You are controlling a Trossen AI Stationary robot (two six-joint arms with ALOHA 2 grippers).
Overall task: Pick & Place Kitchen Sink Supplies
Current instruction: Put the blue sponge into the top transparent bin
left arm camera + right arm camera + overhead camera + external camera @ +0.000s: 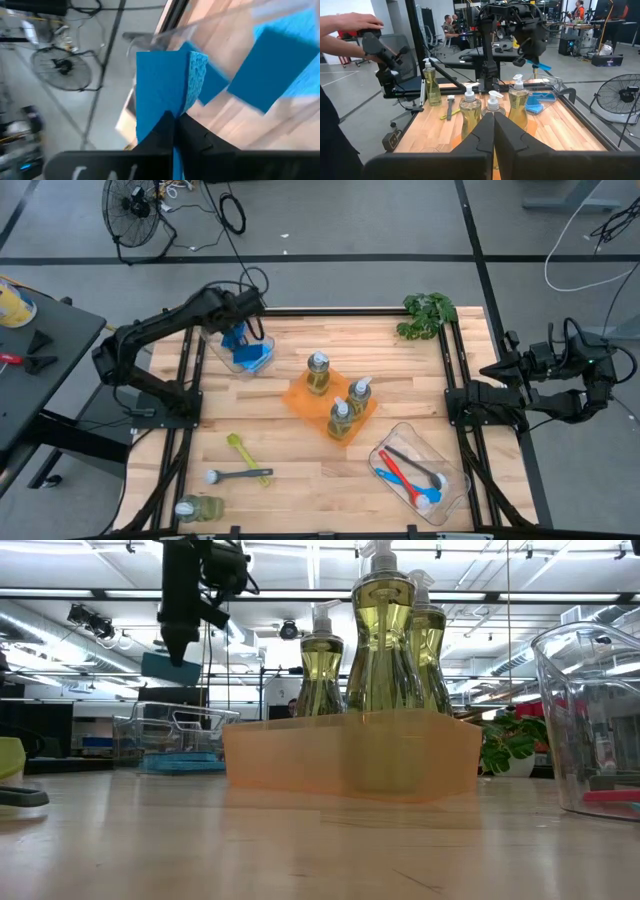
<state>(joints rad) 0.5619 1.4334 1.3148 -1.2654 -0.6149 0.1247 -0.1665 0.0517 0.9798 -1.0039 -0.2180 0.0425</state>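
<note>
My left gripper [243,328] hangs over the table's far left and is shut on a blue sponge [162,82], above a clear bin [232,363] that holds more blue sponges [272,70]. The low view shows the sponge [170,667] under the fingers, clear of the bin. Three pump bottles of yellow soap [340,418] stand in an orange tray [300,395] at mid table. Another bottle [200,508] stands at the near left corner. A yellow-green brush [240,450] and a grey brush [238,475] lie on the wood. My right gripper [494,119] waits shut off the table's right edge. My left gripper pinches one end of the blue sponge [167,106] between its two fingers, a broad face against each. The fingers slant down from above. The sponge sticks out past the fingertips, lifted clear above the bin.
A second clear bin [450,495] at the near right holds red and blue brushes [405,472]. A green leafy plant [428,313] sits at the far right corner. A person's hand [350,22] holds a handle beyond the table's near side. Bare wood lies between tray and brushes.
</note>
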